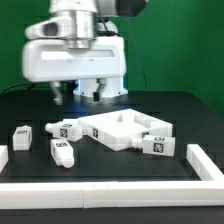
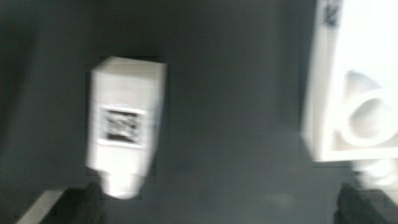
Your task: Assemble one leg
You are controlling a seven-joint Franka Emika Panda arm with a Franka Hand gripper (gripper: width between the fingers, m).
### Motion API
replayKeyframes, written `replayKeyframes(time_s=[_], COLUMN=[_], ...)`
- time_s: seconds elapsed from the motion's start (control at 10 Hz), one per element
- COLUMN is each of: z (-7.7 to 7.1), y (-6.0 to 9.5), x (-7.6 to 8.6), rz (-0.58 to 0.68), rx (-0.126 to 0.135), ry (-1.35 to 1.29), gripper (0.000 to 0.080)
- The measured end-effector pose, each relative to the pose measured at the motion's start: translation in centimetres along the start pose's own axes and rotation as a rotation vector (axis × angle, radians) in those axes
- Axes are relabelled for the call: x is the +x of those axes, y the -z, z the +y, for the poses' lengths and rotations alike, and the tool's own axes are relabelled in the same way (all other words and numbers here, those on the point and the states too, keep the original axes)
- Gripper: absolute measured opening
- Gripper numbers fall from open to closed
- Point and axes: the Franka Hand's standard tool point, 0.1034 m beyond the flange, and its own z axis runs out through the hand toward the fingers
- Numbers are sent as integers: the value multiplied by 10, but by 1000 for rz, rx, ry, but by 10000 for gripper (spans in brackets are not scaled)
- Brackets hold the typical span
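Nearest of all, a low white rail (image 1: 100, 190) edges the black table (image 1: 30, 105). Just behind it, small white plastic peg-block legs lie loose toward the exterior view's left: one leg (image 1: 62, 153) out front, another (image 1: 22, 135) further left, a third (image 1: 68, 128) just beside the large flat white square panel (image 1: 125, 128), and a fourth tagged one (image 1: 158, 144) hard by the panel's right corner. Back beyond them the arm's two-finger gripper (image 1: 88, 94) hovers over the table, fingers parted and holding nothing, while the wrist view catches a tagged leg (image 2: 121, 125) lying flat, clear of the panel's edge, though which of the four I cannot tell.
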Motion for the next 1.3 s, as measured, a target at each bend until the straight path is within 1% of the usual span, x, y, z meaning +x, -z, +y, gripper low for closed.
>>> replayKeyframes(time_s=[0.1, 0.2, 0.3, 0.4, 0.5, 0.6, 0.7, 0.8, 0.9, 1.1, 1.2, 1.3], z=[-22, -30, -9, -2, -7, -7, -12, -34, -57, -99, -116, -128], y=[-7, -10, -6, -6, -7, -8, -9, -14, -19, -36, -41, -42], x=[23, 33, 11, 5, 9, 9, 10, 22, 39, 77, 89, 92], rz=[-14, -13, -10, -19, -21, -24, -25, -31, -41, -35, -37, -44], rx=[-4, -3, -7, -15, -13, -12, -9, 1, 16, 30, 35, 37], ry=[135, 271, 310, 337, 389, 472, 476, 397, 354, 271, 227, 221], gripper=[649, 649, 649, 649, 649, 649, 649, 649, 649, 649, 649, 649])
